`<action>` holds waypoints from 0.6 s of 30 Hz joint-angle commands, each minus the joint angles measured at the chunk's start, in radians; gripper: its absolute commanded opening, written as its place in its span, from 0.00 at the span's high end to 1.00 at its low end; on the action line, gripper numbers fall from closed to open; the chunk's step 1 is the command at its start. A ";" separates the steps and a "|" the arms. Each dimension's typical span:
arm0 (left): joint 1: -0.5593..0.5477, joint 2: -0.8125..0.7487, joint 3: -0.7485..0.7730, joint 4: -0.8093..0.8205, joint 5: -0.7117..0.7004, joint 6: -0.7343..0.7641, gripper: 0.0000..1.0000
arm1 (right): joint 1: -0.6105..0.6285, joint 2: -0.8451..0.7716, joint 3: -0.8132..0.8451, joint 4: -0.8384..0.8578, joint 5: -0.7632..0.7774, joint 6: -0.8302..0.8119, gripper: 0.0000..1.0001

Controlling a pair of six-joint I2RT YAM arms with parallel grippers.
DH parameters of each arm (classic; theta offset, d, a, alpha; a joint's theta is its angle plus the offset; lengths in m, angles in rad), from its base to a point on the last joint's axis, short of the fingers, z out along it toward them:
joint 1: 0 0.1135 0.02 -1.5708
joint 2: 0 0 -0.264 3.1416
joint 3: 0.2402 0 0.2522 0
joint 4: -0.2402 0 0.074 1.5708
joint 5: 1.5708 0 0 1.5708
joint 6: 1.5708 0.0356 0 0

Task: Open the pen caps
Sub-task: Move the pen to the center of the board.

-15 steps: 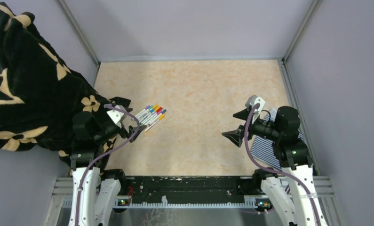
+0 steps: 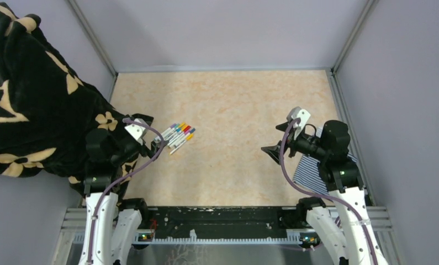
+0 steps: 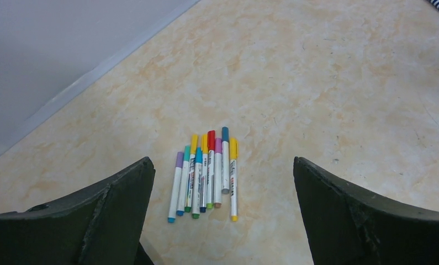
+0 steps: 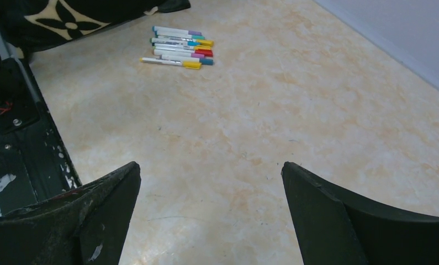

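Note:
Several white-barrelled pens (image 2: pixel 178 134) lie side by side on the beige table, left of centre, all with their coloured caps (image 3: pixel 211 139) on. My left gripper (image 2: pixel 155 149) is open and empty, just near-left of the pens. In the left wrist view the pens (image 3: pixel 206 174) lie on the table ahead, between my open fingers (image 3: pixel 117 204). My right gripper (image 2: pixel 276 142) is open and empty at the right of the table, far from the pens. In the right wrist view the pens (image 4: pixel 181 49) show far off at the upper left.
A black blanket with cream flowers (image 2: pixel 35 110) is heaped along the left wall and reaches almost to the pens. A blue-and-white striped cloth (image 2: pixel 311 171) lies under the right arm. Grey walls (image 2: pixel 222 33) close in the table.
My left gripper has moved slightly forward. My right gripper has turned and shifted a little. The pens have not moved.

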 commanded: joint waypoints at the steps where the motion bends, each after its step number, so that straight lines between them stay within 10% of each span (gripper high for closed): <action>1: 0.006 0.064 0.010 0.037 -0.055 0.021 0.00 | 0.006 0.077 0.014 0.067 0.071 0.017 0.01; 18: -0.009 0.322 0.092 0.001 -0.088 0.120 0.00 | 0.227 0.458 0.225 -0.036 0.474 -0.057 0.01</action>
